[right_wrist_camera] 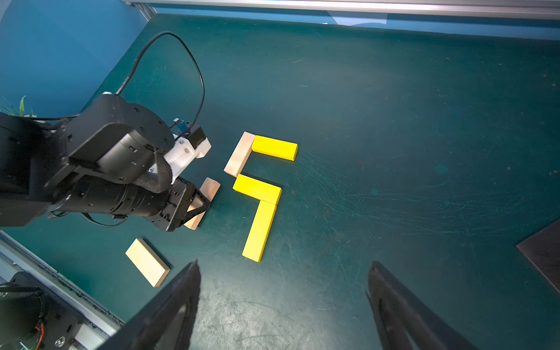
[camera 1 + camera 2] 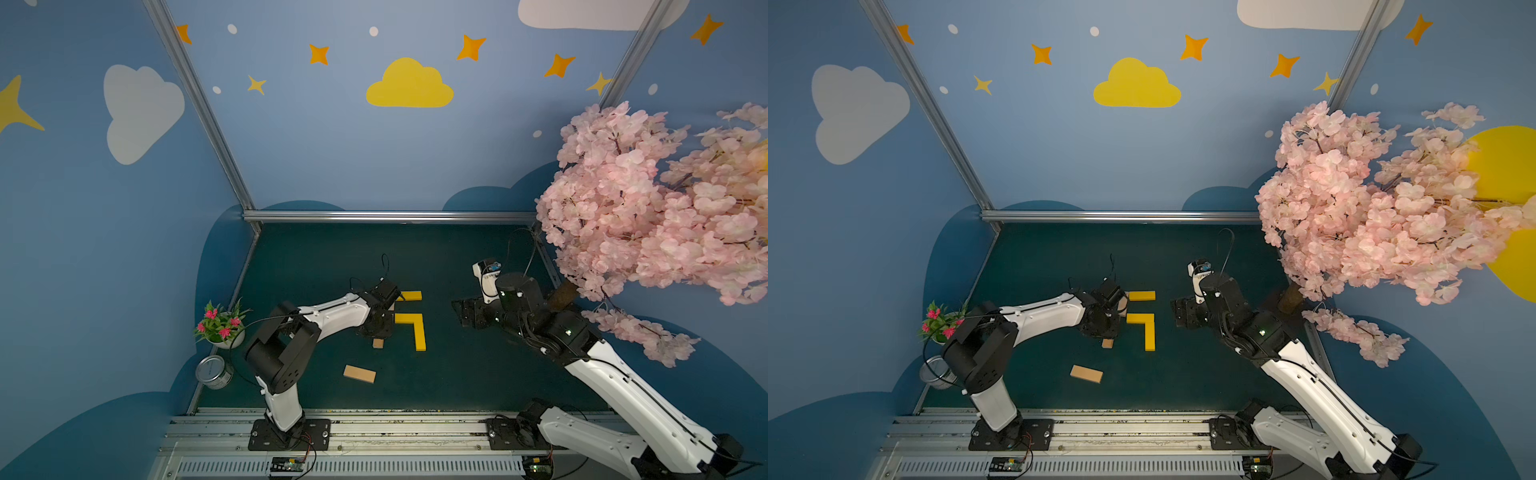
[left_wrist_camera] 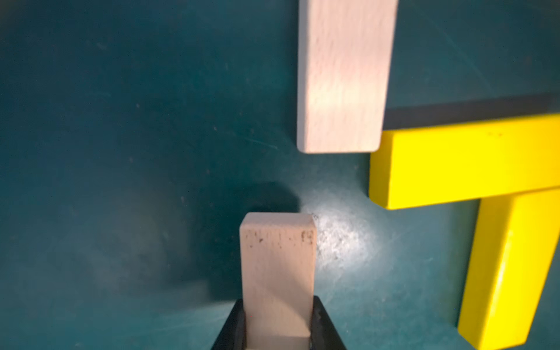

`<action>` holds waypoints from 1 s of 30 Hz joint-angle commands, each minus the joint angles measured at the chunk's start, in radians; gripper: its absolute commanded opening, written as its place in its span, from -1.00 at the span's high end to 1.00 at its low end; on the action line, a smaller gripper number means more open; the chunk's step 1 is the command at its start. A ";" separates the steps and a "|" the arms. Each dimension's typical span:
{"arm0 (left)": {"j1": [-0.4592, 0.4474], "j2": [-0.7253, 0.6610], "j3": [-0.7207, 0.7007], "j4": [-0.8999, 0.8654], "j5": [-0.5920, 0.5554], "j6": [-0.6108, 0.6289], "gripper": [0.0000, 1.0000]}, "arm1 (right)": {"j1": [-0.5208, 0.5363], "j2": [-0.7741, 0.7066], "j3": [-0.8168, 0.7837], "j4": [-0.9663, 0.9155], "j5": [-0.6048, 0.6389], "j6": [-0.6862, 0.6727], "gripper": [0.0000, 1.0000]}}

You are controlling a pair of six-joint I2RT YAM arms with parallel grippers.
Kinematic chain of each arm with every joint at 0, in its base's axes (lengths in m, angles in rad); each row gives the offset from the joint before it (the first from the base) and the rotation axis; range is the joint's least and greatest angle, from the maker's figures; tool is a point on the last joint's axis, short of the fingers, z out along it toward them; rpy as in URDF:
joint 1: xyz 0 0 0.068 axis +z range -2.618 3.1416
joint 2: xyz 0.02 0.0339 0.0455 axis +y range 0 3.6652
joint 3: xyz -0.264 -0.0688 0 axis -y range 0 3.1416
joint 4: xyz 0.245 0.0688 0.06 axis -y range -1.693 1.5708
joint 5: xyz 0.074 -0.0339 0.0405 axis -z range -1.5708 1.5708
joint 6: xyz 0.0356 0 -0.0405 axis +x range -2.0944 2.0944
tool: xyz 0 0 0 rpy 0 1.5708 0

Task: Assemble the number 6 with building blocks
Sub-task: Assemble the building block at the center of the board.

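In a top view your left pincer (image 2: 376, 332) pinches a tan bar (image 2: 377, 343) beside the yellow L (image 2: 419, 328). Left wrist: its long axis runs parallel to the placed tan (image 3: 344, 75), offset sideways, with a gap between. Right wrist: right pincer (image 1: 285, 263) spread, empty, farther off.

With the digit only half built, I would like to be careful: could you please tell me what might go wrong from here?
1. The left pincer is shut on the tan wooden block, which sits offset from the placed tan wooden bar; released early, it might land askew.
2. Moving it in could nudge that bar or the bright yellow rectangular bar beside it out of line.
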 commanded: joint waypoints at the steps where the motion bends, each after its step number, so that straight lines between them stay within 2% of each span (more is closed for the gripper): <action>1: -0.005 0.019 0.017 -0.006 -0.014 -0.052 0.41 | -0.003 -0.020 -0.016 0.008 0.014 0.009 -0.74; 30: -0.065 0.087 0.087 -0.014 -0.057 -0.093 0.44 | -0.023 -0.057 -0.032 -0.008 0.014 -0.028 -0.75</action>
